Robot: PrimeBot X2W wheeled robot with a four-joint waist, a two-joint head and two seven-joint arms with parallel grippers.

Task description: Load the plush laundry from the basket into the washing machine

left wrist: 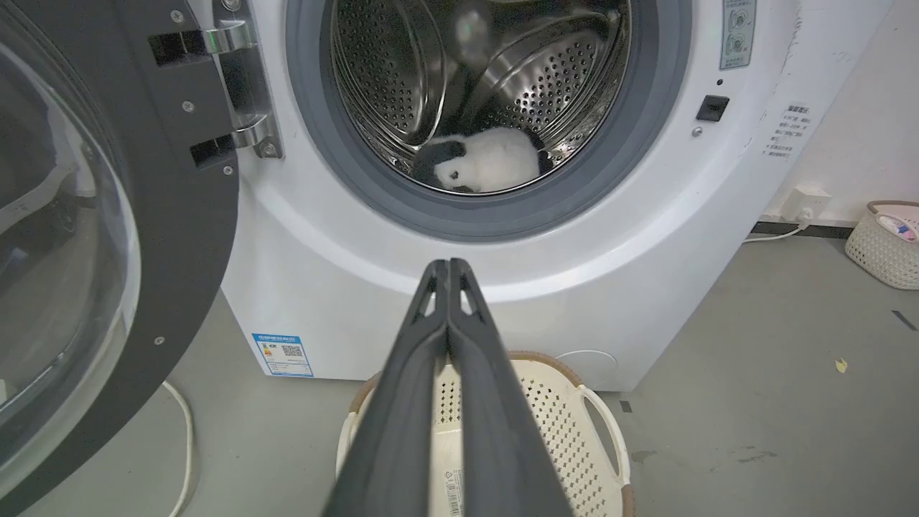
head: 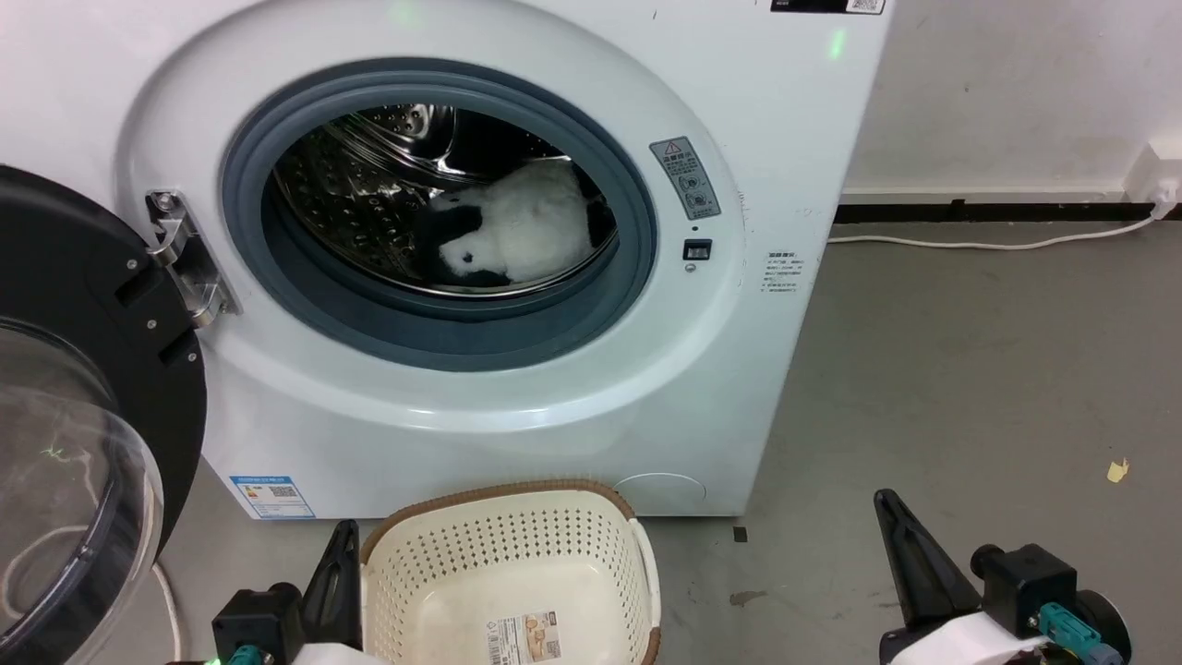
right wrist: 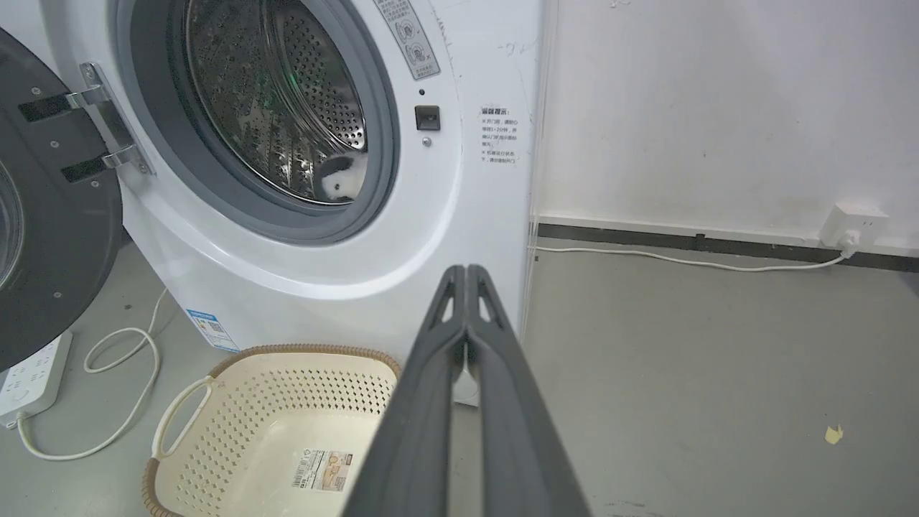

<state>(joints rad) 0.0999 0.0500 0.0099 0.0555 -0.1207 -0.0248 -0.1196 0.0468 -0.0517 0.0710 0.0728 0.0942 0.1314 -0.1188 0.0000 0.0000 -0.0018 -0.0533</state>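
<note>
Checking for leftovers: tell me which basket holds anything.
The far basket by the wall socket; coloured items show inside. The near basket at the washer is empty.

The plush laundry (head: 531,231) has its underside hidden behind the grey gasket (head: 443,342), and the right wrist view catches just a sliver of it. The door (head: 92,277) runs off the head view's left edge and the basket (head: 517,545) off its bottom edge; in the left wrist view the left gripper (left wrist: 448,267) covers the basket's middle. The label sticker (head: 524,639) carries print too small to read.
</note>
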